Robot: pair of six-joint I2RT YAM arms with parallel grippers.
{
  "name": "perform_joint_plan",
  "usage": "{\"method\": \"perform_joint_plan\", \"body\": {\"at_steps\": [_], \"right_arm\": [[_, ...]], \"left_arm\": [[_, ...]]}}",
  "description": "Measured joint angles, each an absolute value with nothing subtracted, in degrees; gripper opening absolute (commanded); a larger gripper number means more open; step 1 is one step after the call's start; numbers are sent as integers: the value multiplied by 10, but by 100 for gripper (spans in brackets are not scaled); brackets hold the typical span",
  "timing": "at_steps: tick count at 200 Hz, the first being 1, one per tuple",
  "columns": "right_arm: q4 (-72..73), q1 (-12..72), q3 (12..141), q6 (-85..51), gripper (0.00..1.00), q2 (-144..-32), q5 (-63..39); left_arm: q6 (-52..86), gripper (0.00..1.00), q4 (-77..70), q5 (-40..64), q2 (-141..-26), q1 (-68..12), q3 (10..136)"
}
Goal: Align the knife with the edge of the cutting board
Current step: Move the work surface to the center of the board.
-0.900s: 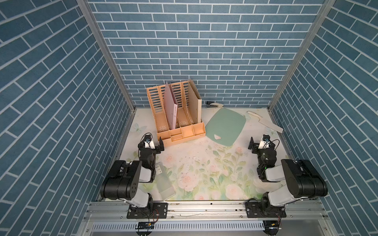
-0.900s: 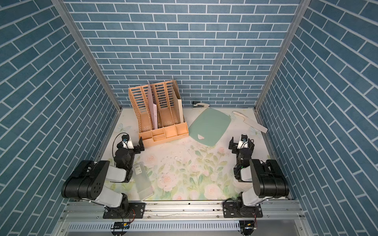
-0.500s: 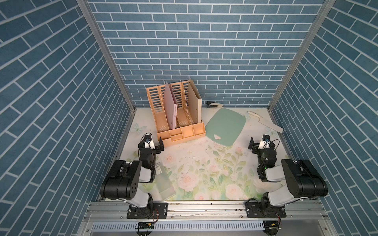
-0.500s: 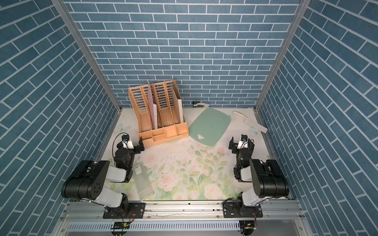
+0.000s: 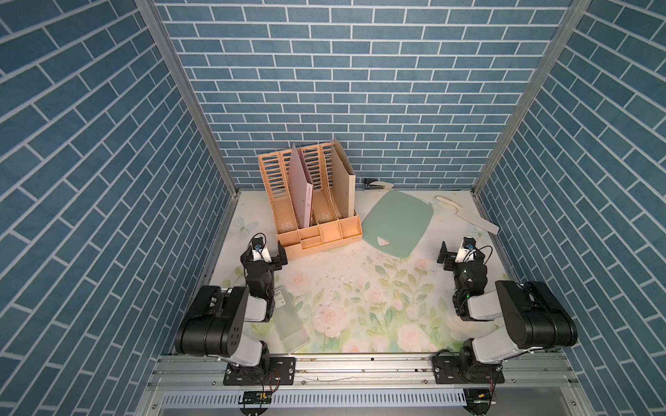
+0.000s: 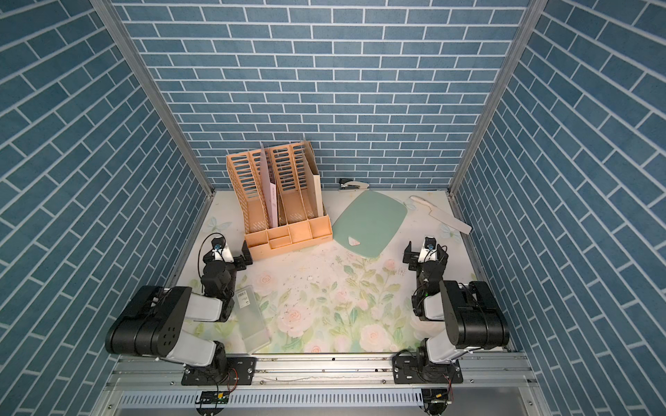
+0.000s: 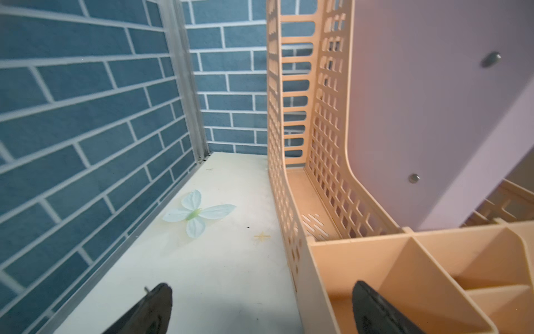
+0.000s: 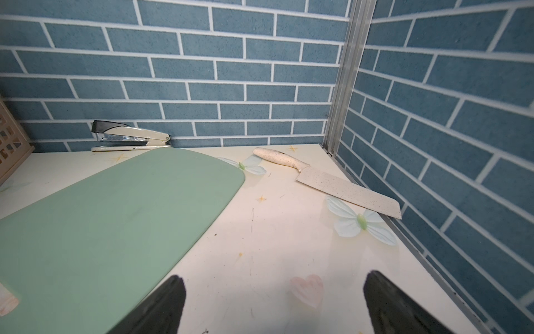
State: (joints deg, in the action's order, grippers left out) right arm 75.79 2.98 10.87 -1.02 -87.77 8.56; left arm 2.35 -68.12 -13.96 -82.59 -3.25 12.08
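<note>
Left wrist view: orange file organiser (image 7: 326, 173), plastic, lattice-cut walls, upright slots behind a low front tray (image 7: 361, 269). The tray compartments seen here hold nothing, and neither does the nearest slot. A smooth lilac folder (image 7: 433, 115) stands in the next slot. In a top view a beige folder (image 5: 344, 180) leans in the rightmost slot. Left gripper (image 7: 260, 289) is spread wide and grips nothing, one finger over the tray, one over the mat (image 7: 216, 260).

Cutting board (image 5: 396, 223): flat, matte mint green, rounded corners, white triangular hole at the near end, lying skewed on the glossy floral mat. Its near-left corner is just beside the organiser; contact unclear. Knife (image 5: 468, 216): speckled cream cleaver, curved handle toward the back wall (image 8: 202, 86), broad blade running to the foot of the right wall (image 8: 448, 130). It lies apart from the board, at an angle to the board's right edge, with a strip of mat between. Right gripper (image 8: 274, 277) is spread wide and grips nothing, one finger showing over the board's edge, bare mat between it and the knife.

Cream-and-black stapler (image 8: 130, 138) sits against the back wall, just behind the board. Translucent flat sleeve (image 5: 290, 317) with a barcode label lies beside the left arm (image 5: 216, 320) at the mat's near edge.
</note>
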Motion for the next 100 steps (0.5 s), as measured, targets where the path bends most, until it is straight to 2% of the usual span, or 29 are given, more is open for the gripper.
{"method": "perform_joint_plan", "body": {"at_steps": [21, 44, 64, 100], "right_arm": [[716, 30, 111, -10, 100, -846, 94], [602, 30, 151, -14, 100, -745, 106], [561, 30, 182, -44, 100, -665, 104], [458, 25, 210, -112, 100, -614, 57]], "left_arm": [[56, 99, -555, -173, -748, -34, 189], [103, 99, -459, -178, -651, -34, 236], [159, 100, -387, -188, -567, -34, 239], [267, 99, -193, -180, -508, -29, 271]]}}
